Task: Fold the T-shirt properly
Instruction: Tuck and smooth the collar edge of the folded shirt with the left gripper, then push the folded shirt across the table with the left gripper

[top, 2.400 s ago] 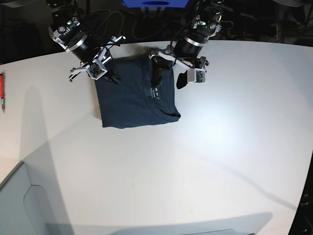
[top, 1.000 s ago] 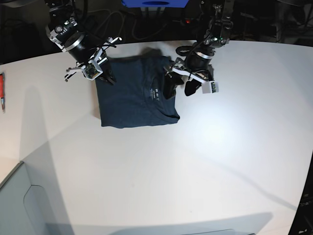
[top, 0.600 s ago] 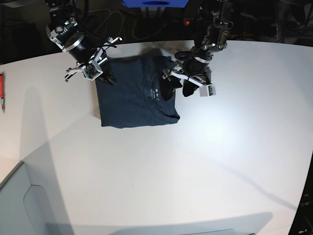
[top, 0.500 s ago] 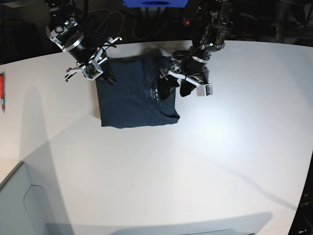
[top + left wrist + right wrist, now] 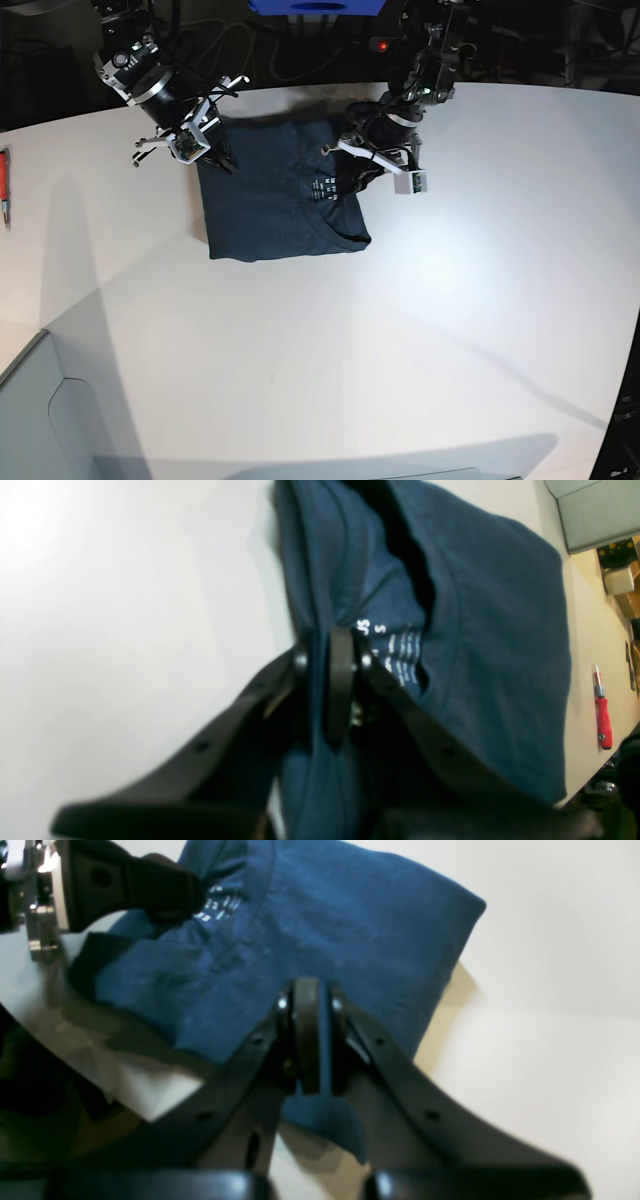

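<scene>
The dark navy T-shirt point(image 5: 275, 200) lies folded into a rough rectangle at the back of the white table point(image 5: 400, 330). My left gripper point(image 5: 352, 172) is at the shirt's right edge near the collar. In the left wrist view it point(image 5: 332, 655) is shut on a fold of cloth beside the white neck label point(image 5: 395, 652). My right gripper point(image 5: 215, 158) is at the shirt's far left corner. In the right wrist view it point(image 5: 310, 1010) is shut on the shirt's edge point(image 5: 350, 930), lifted well off the table.
A red-handled tool point(image 5: 4, 185) lies at the table's left edge and also shows in the left wrist view point(image 5: 602, 720). A blue object point(image 5: 315, 7) and cables sit behind the table's far edge. A grey box corner point(image 5: 40, 420) is at the front left.
My left gripper has moved down onto the shirt's right edge and closed on the cloth by the collar. My right gripper has stayed in place.
</scene>
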`<state>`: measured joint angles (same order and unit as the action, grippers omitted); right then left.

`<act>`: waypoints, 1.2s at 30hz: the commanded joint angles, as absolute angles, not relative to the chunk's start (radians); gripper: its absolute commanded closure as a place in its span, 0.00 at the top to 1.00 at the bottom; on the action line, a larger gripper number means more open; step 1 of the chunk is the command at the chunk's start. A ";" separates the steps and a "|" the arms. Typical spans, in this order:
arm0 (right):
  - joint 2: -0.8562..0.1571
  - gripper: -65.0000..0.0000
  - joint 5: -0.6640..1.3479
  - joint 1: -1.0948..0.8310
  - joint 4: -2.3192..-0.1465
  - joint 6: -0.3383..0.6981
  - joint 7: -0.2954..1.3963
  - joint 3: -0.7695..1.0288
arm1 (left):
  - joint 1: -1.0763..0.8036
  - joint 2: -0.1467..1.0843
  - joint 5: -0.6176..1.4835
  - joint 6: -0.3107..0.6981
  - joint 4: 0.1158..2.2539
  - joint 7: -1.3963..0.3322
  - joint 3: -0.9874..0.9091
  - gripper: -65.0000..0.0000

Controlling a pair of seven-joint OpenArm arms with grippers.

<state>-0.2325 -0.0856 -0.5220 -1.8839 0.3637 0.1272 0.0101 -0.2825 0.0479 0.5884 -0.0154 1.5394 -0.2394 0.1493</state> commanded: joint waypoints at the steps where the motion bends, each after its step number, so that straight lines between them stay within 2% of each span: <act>1: -0.239 0.00 -0.073 -0.526 -1.900 0.361 0.101 0.013 | -0.278 0.050 0.598 -0.008 1.555 -0.223 0.148 0.00; 5: -0.234 0.00 -0.071 -0.526 -1.906 0.361 0.101 0.061 | -0.229 0.058 0.587 -0.004 1.552 -0.225 0.150 0.00; 9: -0.211 0.00 -0.070 -0.526 -1.911 0.361 0.097 0.153 | -0.119 0.130 0.596 -0.002 1.475 -0.237 0.177 0.00; 13: -0.159 0.00 -0.070 -0.532 -1.923 0.361 0.099 0.274 | 0.028 0.183 0.588 0.001 1.402 -0.340 0.248 0.00; 18: -0.085 0.00 -0.070 -0.529 -1.923 0.361 0.097 0.410 | 0.326 0.236 0.585 0.002 1.170 -0.496 0.512 0.00; 23: -0.033 0.01 -0.070 -0.529 -1.923 0.361 0.094 0.492 | 0.578 0.239 0.585 0.005 1.003 -0.446 0.846 0.00; 25: -0.018 0.01 -0.070 -0.527 -1.923 0.361 0.097 0.509 | 0.659 0.228 0.585 0.061 0.975 -0.421 0.969 0.00; 28: -0.008 0.01 -0.070 -0.527 -1.923 0.361 0.094 0.518 | 0.760 0.188 0.585 0.246 0.949 -0.414 1.130 0.00; 30: -0.007 0.01 -0.071 -0.527 -1.923 0.361 0.096 0.519 | 0.796 0.163 0.585 0.329 0.947 -0.421 1.193 0.00; 33: -0.007 0.01 -0.071 -0.529 -1.923 0.361 0.097 0.519 | 0.826 0.130 0.558 0.415 0.932 -0.417 1.253 0.00; 36: -0.005 0.01 -0.071 -0.532 -1.923 0.361 0.097 0.519 | 0.832 0.085 0.441 0.461 0.915 -0.418 1.257 0.00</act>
